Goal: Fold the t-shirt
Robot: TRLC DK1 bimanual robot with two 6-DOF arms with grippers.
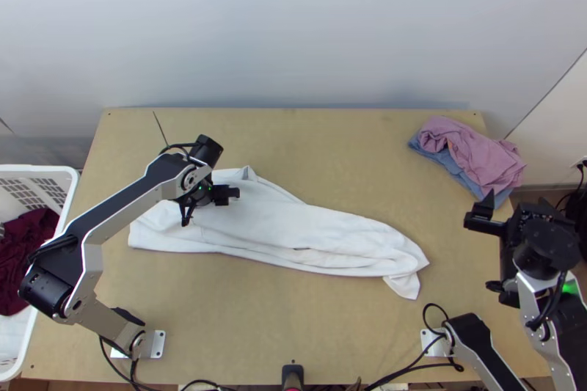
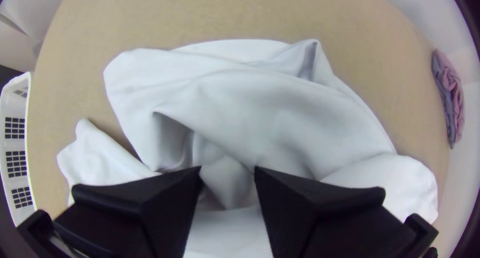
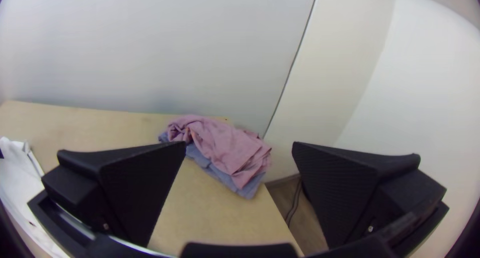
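Bright, diffuse light leaves soft shadows in the t-shirt [image 2: 235,97]; the table [image 2: 225,12] looks bowed in the dark-cornered left wrist view.

The left arm's long silver-grey link plate [image 1: 92,259] frames matt black panels, with a fat black cylindrical motor [image 1: 45,288] toward eight o'clock in the top view. Its base plate [image 1: 158,343], pale metal with small dark dots, lies between seven and eight o'clock; the right arm's pale plate [image 1: 434,343] lies near five. Thin black cables [image 1: 110,354] trail from the left base; a looped black cable [image 1: 434,307] curls by the right. A green glow [image 1: 570,287] marks the right arm toward four. The left pincer [image 1: 211,207] is black; the right pincer [image 1: 480,253] has wide, flat, finely ribbed black fingers [image 3: 145,188] and small silvery screws [image 3: 370,229].
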